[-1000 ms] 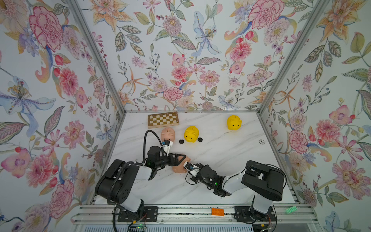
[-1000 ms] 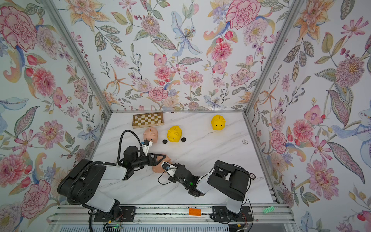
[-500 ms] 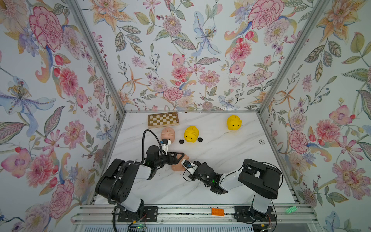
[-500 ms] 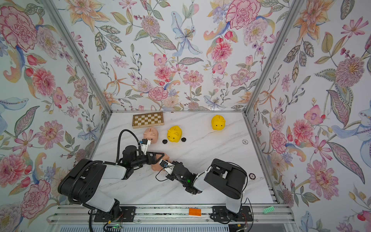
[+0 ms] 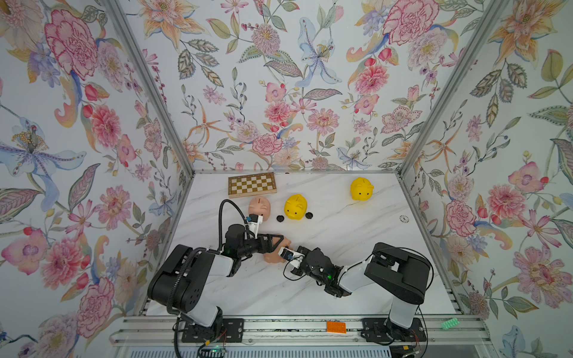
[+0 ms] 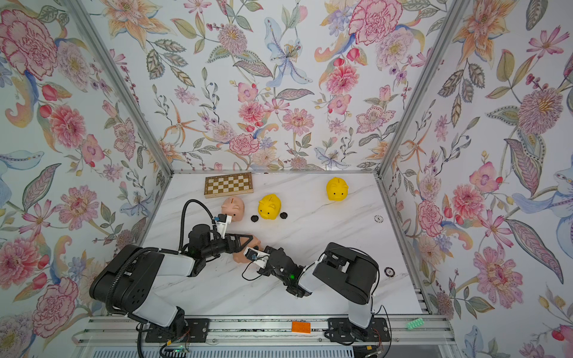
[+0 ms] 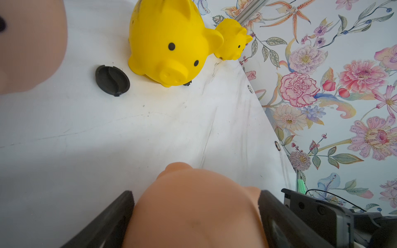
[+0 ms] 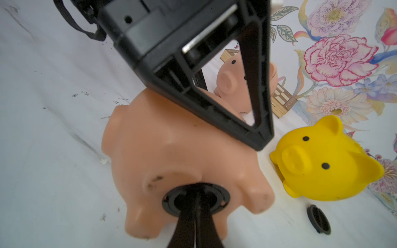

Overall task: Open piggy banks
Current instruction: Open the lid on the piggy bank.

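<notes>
Pig [image 8: 171,150], smooth rounded peach, clamped in left gripper [image 7: 196,199]; right gripper [image 8: 196,194] pinched on round black plug [image 8: 217,200].

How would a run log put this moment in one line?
left end effector: clamps peach pig | right end effector: shut on black plug | plug: not yet out

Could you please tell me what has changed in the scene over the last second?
The right claw slid a little closer to the held peach pig and closed on the black plug in its belly. The left claw kept gripping that pig. The other peach pig, near yellow pig, far yellow pig, two loose plugs and chessboard stayed put.
</notes>
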Controlling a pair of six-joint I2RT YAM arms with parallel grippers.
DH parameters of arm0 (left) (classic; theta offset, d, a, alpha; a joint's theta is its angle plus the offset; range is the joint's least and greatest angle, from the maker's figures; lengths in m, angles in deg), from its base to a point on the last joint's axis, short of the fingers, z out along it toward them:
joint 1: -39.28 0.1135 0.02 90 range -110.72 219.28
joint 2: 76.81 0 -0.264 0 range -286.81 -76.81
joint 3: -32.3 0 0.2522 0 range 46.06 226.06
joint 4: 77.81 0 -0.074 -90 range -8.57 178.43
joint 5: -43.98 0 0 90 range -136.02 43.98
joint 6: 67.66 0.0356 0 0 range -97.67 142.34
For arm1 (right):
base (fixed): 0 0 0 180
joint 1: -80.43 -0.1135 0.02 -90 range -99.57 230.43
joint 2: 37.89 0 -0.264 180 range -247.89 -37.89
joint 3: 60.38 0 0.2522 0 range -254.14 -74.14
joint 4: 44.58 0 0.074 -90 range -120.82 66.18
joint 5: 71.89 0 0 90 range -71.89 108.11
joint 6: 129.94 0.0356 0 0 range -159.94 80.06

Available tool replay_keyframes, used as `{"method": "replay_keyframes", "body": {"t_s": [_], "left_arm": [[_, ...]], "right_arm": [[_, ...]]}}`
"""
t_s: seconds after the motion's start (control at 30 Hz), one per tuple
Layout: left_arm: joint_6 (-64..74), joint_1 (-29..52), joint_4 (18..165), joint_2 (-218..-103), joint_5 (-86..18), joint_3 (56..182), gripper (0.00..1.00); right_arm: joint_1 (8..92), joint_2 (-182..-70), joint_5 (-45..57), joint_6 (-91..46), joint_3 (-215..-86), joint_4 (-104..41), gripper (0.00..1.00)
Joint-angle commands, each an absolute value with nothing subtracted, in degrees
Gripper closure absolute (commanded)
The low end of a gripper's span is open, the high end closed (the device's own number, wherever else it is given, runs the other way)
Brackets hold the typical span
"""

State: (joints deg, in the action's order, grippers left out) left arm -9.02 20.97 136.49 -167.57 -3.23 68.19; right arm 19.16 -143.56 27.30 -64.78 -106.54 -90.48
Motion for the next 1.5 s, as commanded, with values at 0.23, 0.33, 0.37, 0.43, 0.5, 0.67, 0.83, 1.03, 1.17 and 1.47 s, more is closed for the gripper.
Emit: {"method": "replay_keyframes", "body": {"t_s": [0.23, 0.33, 0.37, 0.43, 0.5, 0.67, 0.83, 1.03, 1.17, 1.47], "left_arm": [[-7.9, 19.6, 129.5, -171.1, -2.5, 66.9, 0.09], [-7.9, 19.6, 129.3, -171.0, -2.8, 67.0, 0.09], [-7.7, 19.6, 129.1, -171.1, -2.9, 67.0, 0.08], [-7.7, 19.6, 128.7, -171.4, -2.9, 67.2, 0.09], [-7.6, 19.7, 128.6, -171.7, -2.9, 67.4, 0.09], [-7.2, 19.7, 127.1, -171.6, -3.7, 67.8, 0.09], [-6.9, 19.6, 126.3, -171.5, -4.5, 67.9, 0.09], [-6.5, 19.8, 125.1, -171.6, -5.2, 68.2, 0.09], [-6.5, 20.1, 124.6, -171.9, -5.8, 68.3, 0.09], [-6.5, 20.4, 124.4, -172.3, -6.2, 68.4, 0.09]], "right_arm": [[17.6, -145.5, 16.5, -77.7, -112.7, -76.4, 1.0], [17.1, -145.5, 17.7, -80.9, -113.7, -73.9, 1.0], [16.9, -145.6, 18.5, -82.1, -113.9, -73.5, 1.0], [16.2, -146.1, 20.8, -84.7, -114.2, -73.4, 1.0], [15.4, -146.7, 23.1, -87.0, -114.2, -74.0, 1.0], [13.9, -148.1, 28.6, -90.3, -113.8, -78.2, 1.0], [12.4, -149.3, 32.4, -91.0, -113.5, -82.5, 1.0], [10.1, -153.2, 39.7, -93.6, -113.0, -92.3, 1.0], [9.1, -154.6, 41.9, -93.9, -112.0, -96.3, 1.0], [8.8, -151.5, 43.6, -89.2, -108.1, -98.5, 1.0]]}}
